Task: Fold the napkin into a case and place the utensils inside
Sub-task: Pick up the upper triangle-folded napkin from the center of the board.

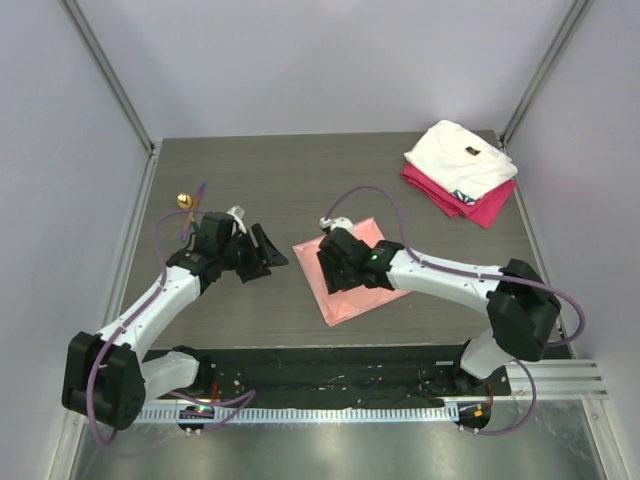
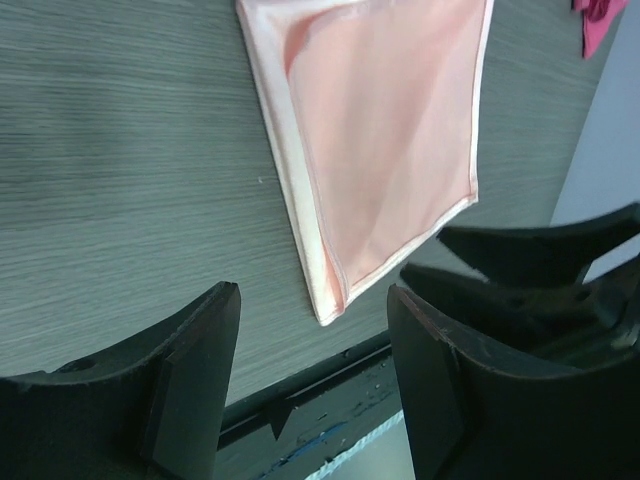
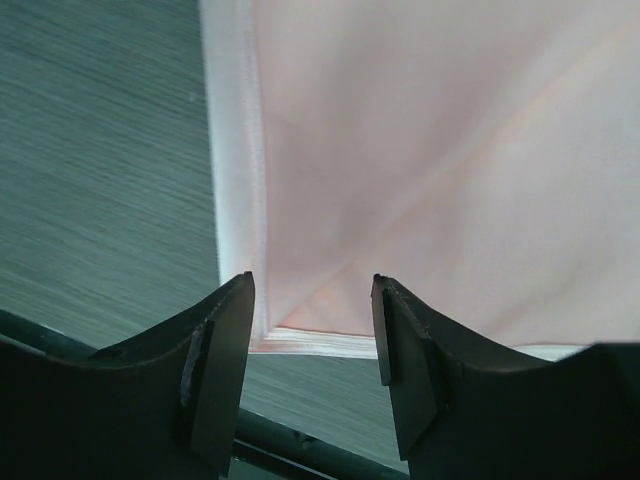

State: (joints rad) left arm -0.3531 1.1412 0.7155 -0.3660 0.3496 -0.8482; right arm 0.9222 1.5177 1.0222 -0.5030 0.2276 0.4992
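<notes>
The salmon-pink napkin [image 1: 352, 290] lies folded flat on the table's middle; it also shows in the left wrist view [image 2: 380, 140] and the right wrist view [image 3: 430, 150]. My right gripper [image 1: 335, 268] is open and hovers over the napkin's left part, its jaws either side of a napkin corner [image 3: 312, 335]. My left gripper [image 1: 262, 255] is open and empty, left of the napkin, apart from it [image 2: 312, 350]. The utensils [image 1: 190, 208], a gold bowl with purple and green handles, lie at the far left behind the left gripper.
A folded white cloth [image 1: 460, 158] on a folded magenta cloth [image 1: 470, 202] sits at the back right corner. The table's dark front edge [image 1: 330, 352] runs just below the napkin. Enclosure walls stand on all sides.
</notes>
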